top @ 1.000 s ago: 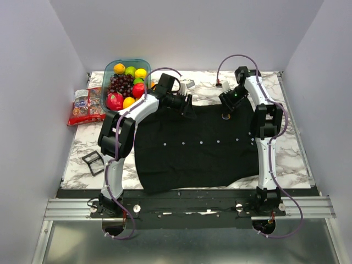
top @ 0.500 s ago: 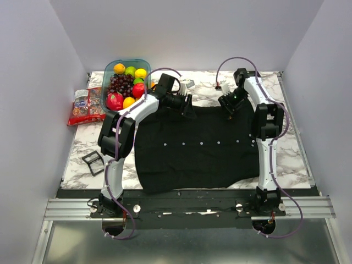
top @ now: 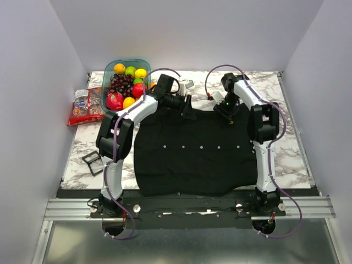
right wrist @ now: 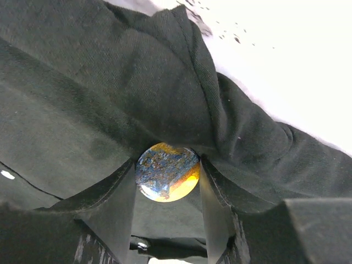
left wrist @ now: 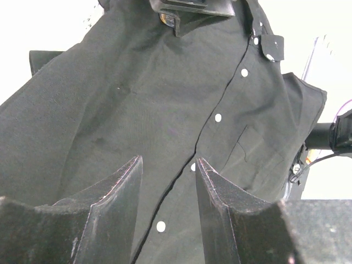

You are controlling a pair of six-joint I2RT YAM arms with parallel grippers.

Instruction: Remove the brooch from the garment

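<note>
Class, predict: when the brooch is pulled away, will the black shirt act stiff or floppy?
Probably floppy: the shirt bunches in soft folds around the brooch, so it would likely lift and tent with the pull. It looks thin and light, so it may slide along unless held down.

left gripper (left wrist: 168, 165) — fingers parted | right gripper (right wrist: 167, 166) — clamped on brooch (right wrist: 166, 175)

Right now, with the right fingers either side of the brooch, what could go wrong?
1. The garment bunches tightly around the brooch; a pull may lift cloth rather than free it.
2. The left gripper stands open over the cloth, clamping nothing, so the cloth seems unanchored.
3. The right gripper holds only the disc's round rim; it could slip.
</note>
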